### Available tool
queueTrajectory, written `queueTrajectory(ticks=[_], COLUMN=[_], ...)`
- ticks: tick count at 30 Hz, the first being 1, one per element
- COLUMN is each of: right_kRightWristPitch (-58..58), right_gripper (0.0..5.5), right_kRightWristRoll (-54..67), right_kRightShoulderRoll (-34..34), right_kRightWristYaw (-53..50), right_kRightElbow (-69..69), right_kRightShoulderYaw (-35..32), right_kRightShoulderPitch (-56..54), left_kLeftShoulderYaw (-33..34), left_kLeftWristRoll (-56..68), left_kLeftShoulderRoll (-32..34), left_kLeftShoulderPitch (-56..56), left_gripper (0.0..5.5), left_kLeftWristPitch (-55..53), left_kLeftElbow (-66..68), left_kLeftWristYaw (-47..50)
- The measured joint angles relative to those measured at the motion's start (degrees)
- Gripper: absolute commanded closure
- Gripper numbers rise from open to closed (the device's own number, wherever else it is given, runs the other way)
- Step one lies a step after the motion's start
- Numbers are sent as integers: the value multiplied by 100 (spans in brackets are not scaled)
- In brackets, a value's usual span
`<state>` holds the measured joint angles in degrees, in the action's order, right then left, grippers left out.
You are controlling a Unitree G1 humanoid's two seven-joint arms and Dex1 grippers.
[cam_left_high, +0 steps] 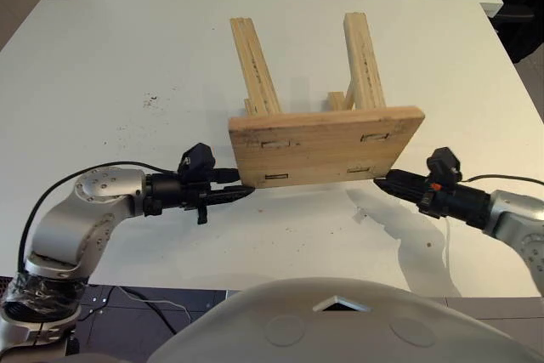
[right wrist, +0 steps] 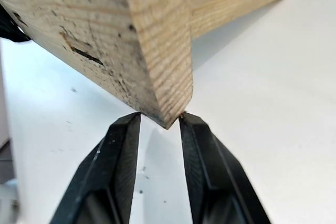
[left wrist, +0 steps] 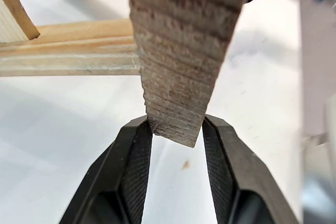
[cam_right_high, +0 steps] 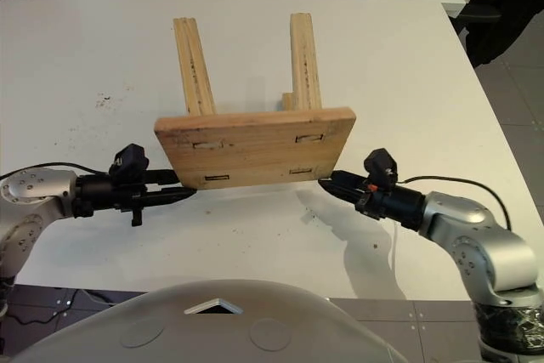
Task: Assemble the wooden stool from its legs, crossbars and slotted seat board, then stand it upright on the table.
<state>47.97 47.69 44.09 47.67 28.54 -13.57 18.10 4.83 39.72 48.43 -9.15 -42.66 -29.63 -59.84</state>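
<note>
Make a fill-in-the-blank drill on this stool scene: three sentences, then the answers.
The stool lies on its ___ on the table. The seat board shows ___ slots. The left gripper and right gripper each meet a lower ___ of the seat board.
Missing: side; four; corner.
</note>
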Motion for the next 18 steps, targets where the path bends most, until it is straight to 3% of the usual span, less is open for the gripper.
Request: queueTrajectory(ticks=[5,11,18], right_kRightWristPitch=[816,908,797], right_gripper=[418,418,418], right_kRightWristRoll=[1898,4830,6304], right_kRightShoulderRoll=[690,1492,2050], right_kRightWristYaw=[-5,35,71], right_kRightElbow=[-78,134,487], right_kRightShoulderYaw=[-517,-1057,-1998], right_kRightShoulderPitch=[-193,-565,-559], left_kLeftShoulderYaw=[468,912,1304], left_kLeftWristRoll=[1449,3549,6835], left_kLeftShoulderRoll=[336,1009,2093], left_kLeftShoulderPitch=[243,838,815], left_gripper=[409,409,409], left_kLeftWristPitch=[-809,-1425,-1675], left_kLeftElbow=[-75,-105,117], left_kLeftWristYaw=[-14,488,977])
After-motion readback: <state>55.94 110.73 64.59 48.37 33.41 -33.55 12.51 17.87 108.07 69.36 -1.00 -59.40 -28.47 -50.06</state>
